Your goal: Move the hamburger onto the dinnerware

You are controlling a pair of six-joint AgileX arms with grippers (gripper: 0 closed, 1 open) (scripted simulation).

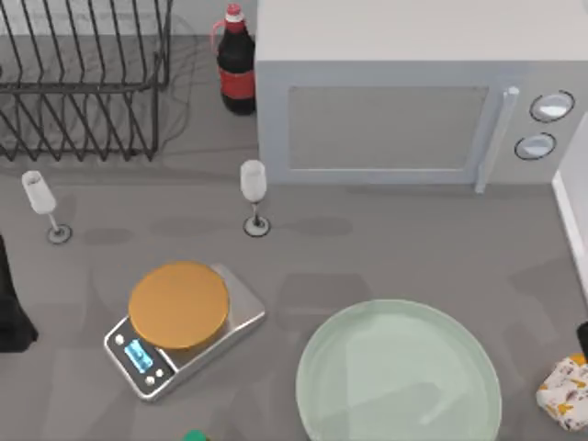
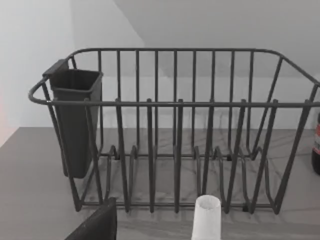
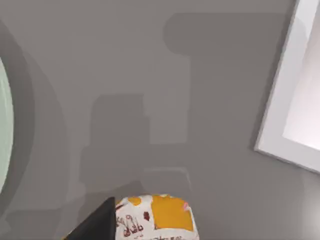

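Top view. Hamburger (image 1: 567, 392): small lump in white paper printed with yellow-orange patches, lying on the grey worktop (image 1: 404, 248) at its right edge, near the front corner. Plate (image 1: 399, 375): large, round, pale mint-green with a shallow raised rim, at the front edge right of centre; the hamburger sits just beside its right rim, apart from it. Scale (image 1: 188, 327): silver body, blue display, flat orange-brown disc on top, left of the plate. Two stemmed glasses: one (image 1: 253, 196) mid-worktop before the microwave (image 1: 413, 92), one (image 1: 42, 204) toward the left edge. Dark bottle (image 1: 236, 66) with red label and cap at the back, between the wire rack (image 1: 83, 78) in the back left corner and the microwave. Left arm (image 1: 11, 303): dark shape at the left edge. Right arm (image 1: 582, 338): dark sliver at the right edge, just behind the hamburger.

Left wrist view. Dark wire rack with a cutlery cup hung on one end; a glass top (image 2: 207, 216) in front; a dark part of the left hand (image 2: 95, 225) at the frame's edge, state cannot be told.

Right wrist view. Hamburger (image 3: 157, 217) close under the camera, white wrapper with orange squares and small red-brown marks; plate rim (image 3: 4, 125) to one side; a dark finger of the right hand (image 3: 95, 222) against the wrapper, open or closed cannot be told.
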